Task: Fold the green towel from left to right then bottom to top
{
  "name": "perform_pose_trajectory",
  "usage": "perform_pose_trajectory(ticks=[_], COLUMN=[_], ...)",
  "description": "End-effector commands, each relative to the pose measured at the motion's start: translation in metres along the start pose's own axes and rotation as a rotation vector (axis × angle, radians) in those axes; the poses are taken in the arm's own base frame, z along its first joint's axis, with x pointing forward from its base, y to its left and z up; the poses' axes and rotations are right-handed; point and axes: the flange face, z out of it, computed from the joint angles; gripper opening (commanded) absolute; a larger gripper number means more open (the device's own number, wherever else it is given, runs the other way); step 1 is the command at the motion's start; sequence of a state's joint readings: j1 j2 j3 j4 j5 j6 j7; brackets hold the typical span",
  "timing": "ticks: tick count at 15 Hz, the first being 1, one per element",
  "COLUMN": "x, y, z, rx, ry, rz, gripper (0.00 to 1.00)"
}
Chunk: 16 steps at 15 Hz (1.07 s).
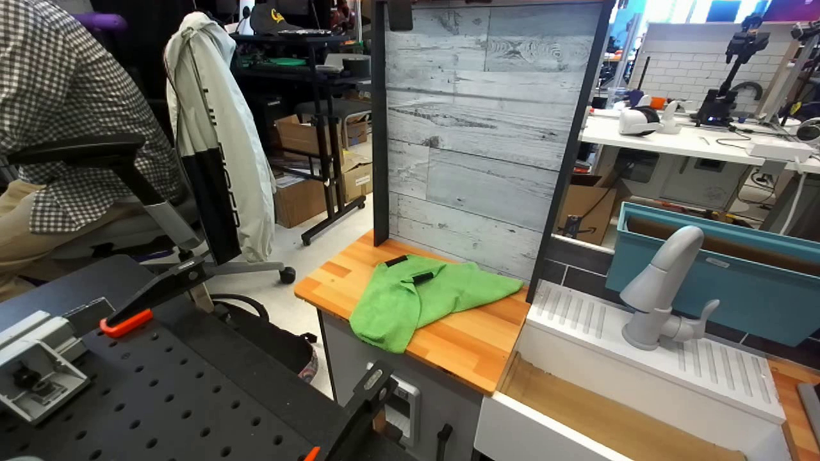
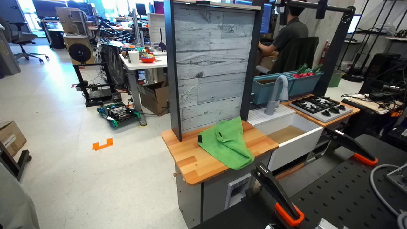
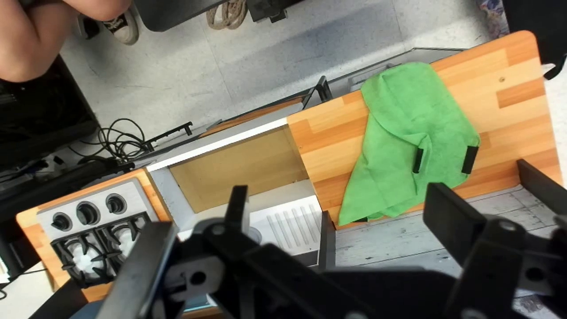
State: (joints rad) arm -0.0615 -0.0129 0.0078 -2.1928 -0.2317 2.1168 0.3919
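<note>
Pale floor (image 3: 261, 66) spreads ahead of the end effector (image 3: 340, 204) in the wrist view, with a person's bare knee (image 3: 22, 44) and a shoe (image 3: 126, 29) far off at upper left. In both exterior views the room past the desk (image 1: 477, 342) is crowded, with boxes (image 1: 301, 202) on the floor.

The end effector has its fingers (image 3: 449, 221) wide apart, and their gap shows part of the sink (image 3: 234, 168), its ribbed rack (image 3: 290, 230) and the grey board (image 1: 474, 128).

The towel (image 3: 425, 119) lies on the desk, ahead of the end effector and over toward the finger on the wrist view's right, clear of both. It is rumpled and partly doubled over on itself, with black strips (image 3: 470, 159) on it. Its rounded end hangs past the desk's edge on the side farther from the end effector. Its pointed corner, seen in the gap, lies by a black post (image 3: 328, 241); whether they touch I cannot tell. The board stands upright on the end effector's side of the towel.

The stove (image 3: 99, 232) is out past the opposite finger. In both exterior views a tap (image 1: 669, 266) stands by the sink, before a blue trough (image 1: 756, 288).
</note>
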Motion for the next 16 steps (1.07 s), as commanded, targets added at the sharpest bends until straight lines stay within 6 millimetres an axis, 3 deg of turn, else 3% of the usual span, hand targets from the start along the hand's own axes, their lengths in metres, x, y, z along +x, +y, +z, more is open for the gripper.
perform_pose_trajectory(ticks=[1, 7, 16], x=[0.009, 0.035, 0.053], y=[-0.012, -0.066, -0.142], z=[0.012, 0.062, 0.139], rx=[0.006, 0.060, 0.219], ry=[0.011, 0.057, 0.160], rz=[0.063, 0.153, 0.155], gripper=[1.00, 1.00, 1.00])
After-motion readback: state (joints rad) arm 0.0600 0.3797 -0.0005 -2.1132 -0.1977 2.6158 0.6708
